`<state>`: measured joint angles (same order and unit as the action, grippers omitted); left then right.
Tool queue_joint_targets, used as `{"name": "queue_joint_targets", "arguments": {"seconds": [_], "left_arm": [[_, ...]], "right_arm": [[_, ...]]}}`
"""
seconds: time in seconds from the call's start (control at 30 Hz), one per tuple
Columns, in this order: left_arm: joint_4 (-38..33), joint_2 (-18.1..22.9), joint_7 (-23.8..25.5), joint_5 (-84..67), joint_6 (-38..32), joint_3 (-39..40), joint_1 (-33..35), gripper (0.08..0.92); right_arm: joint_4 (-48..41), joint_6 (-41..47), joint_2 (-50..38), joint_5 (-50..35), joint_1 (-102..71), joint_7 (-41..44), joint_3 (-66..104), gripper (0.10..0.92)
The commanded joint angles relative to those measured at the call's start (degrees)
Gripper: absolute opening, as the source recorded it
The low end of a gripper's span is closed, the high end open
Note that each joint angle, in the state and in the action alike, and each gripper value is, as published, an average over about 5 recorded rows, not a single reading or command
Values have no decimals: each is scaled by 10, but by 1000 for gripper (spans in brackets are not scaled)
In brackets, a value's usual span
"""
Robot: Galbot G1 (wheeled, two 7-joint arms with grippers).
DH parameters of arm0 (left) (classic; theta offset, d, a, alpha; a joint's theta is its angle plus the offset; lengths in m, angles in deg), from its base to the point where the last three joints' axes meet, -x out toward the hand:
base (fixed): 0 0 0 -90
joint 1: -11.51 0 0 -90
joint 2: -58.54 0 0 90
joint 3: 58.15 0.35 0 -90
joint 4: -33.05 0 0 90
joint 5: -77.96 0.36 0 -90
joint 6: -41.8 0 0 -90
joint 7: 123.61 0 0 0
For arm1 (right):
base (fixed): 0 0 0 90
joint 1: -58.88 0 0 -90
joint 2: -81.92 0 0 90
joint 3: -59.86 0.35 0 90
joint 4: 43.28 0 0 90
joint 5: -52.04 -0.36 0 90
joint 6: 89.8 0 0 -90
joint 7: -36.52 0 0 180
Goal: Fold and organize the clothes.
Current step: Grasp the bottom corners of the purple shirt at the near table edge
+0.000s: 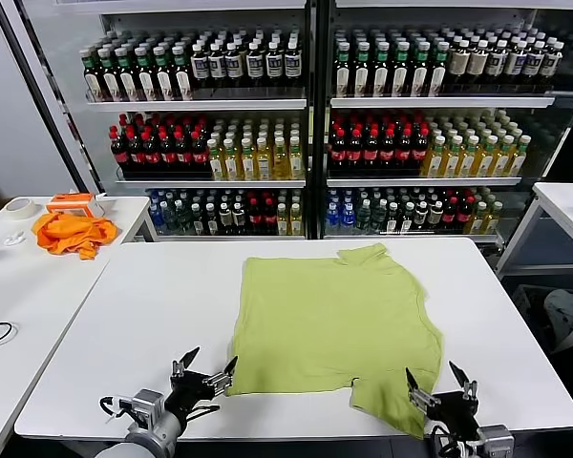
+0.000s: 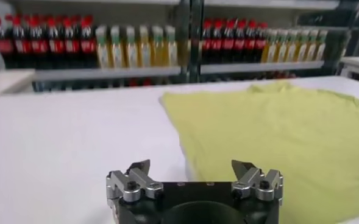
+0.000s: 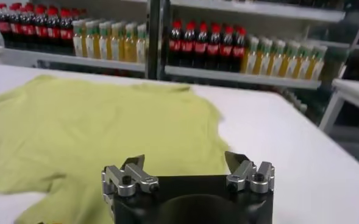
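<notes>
The head view takes in the bottle shelves (image 1: 306, 124) behind the white tabletop (image 1: 124, 315) and a crumpled orange cloth (image 1: 74, 232) on a side table to the left. A yellow-green T-shirt (image 1: 334, 320) lies spread flat mid-tabletop, soft and faintly creased. At its near hem, the left gripper (image 1: 204, 367) hovers just beside its left corner, the right gripper (image 1: 439, 384) by its right sleeve; both gape wide, empty.

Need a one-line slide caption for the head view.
Yellow-green T-shirt lies spread flat on the white table; left gripper and right gripper, both open, wait at its near edge.
</notes>
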<state>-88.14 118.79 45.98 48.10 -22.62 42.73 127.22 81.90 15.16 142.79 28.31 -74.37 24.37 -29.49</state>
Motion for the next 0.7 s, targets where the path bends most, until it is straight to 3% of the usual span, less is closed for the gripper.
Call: {"name": "queue_joint_targets", "arguments": {"seconds": [0.03, 0.7], "left_arm": [[-22, -3, -37, -35, 54, 8, 25, 823], [22, 10, -50, 53, 30, 52, -1, 823]], "right_arm": [[3, -1, 0, -13, -24, -1, -6, 823], [-10, -10, 12, -28, -22, -15, -27, 823]]}}
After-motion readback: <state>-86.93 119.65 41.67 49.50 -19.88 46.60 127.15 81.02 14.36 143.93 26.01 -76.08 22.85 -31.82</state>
